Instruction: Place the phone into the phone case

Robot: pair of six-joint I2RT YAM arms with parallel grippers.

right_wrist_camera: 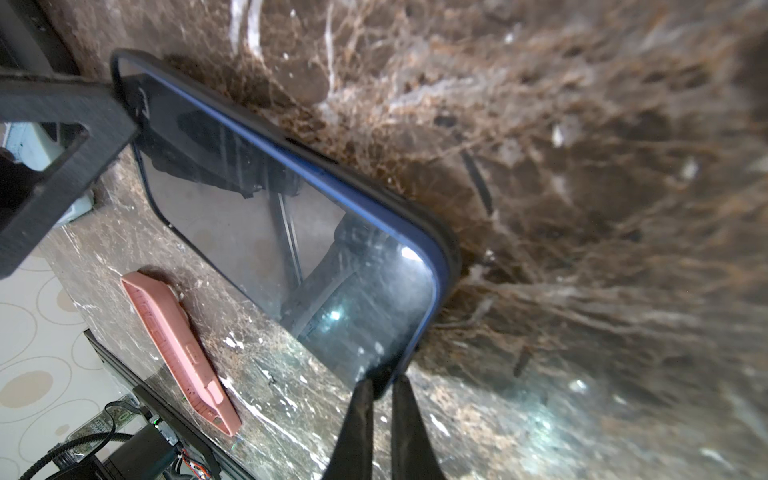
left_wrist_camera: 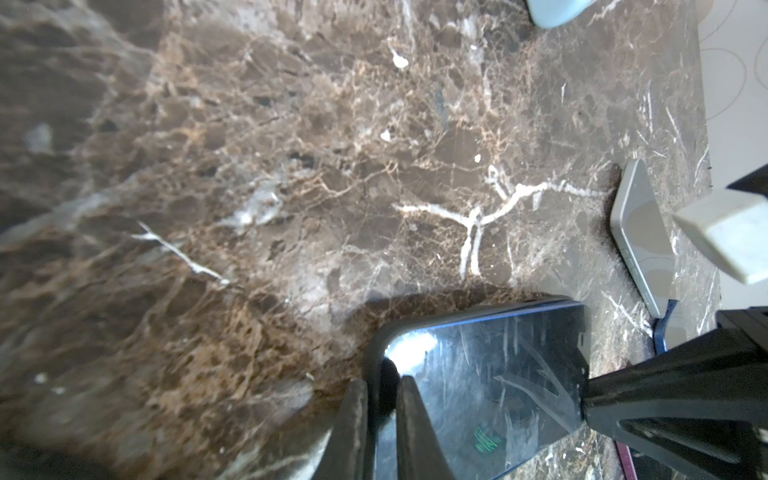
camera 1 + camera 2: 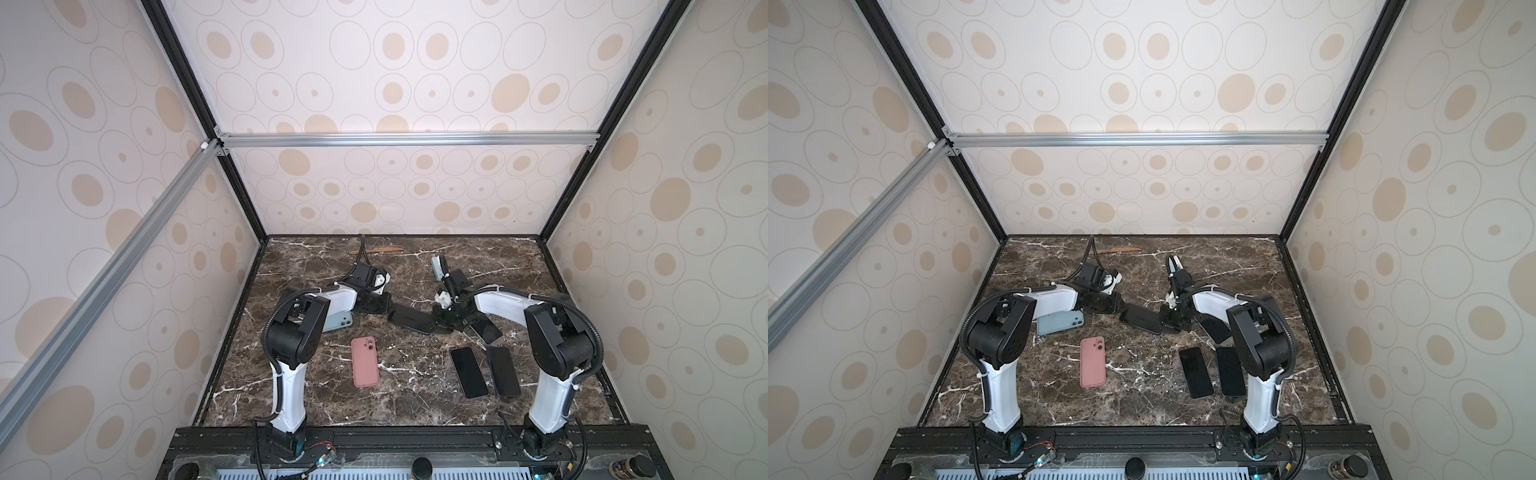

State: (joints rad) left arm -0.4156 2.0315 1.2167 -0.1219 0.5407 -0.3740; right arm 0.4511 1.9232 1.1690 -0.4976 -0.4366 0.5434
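Note:
A dark phone (image 3: 411, 318) (image 3: 1140, 318) with a blue edge lies inside a black phone case (image 1: 451, 249), held tilted just above the marble in the middle of the table. My left gripper (image 3: 388, 309) (image 3: 1121, 309) (image 2: 382, 399) is shut on the case's rim at one corner. At the opposite end my right gripper (image 3: 434, 324) (image 3: 1163, 324) (image 1: 382, 386) is shut on the phone's corner. The screen (image 1: 282, 224) (image 2: 490, 374) faces up and reflects the frame above. Each wrist view shows the other gripper's black fingers (image 2: 665, 386) (image 1: 62, 124) at the far end.
A pink cased phone (image 3: 365, 361) (image 3: 1092, 361) (image 1: 178, 345) lies in front of the held one. A light blue phone (image 3: 338, 322) (image 3: 1059, 323) sits by the left arm. Two black phones (image 3: 468, 372) (image 3: 503, 370) lie front right, and another dark one (image 3: 484, 330) under the right arm. A wooden stick (image 3: 376, 250) lies at the back.

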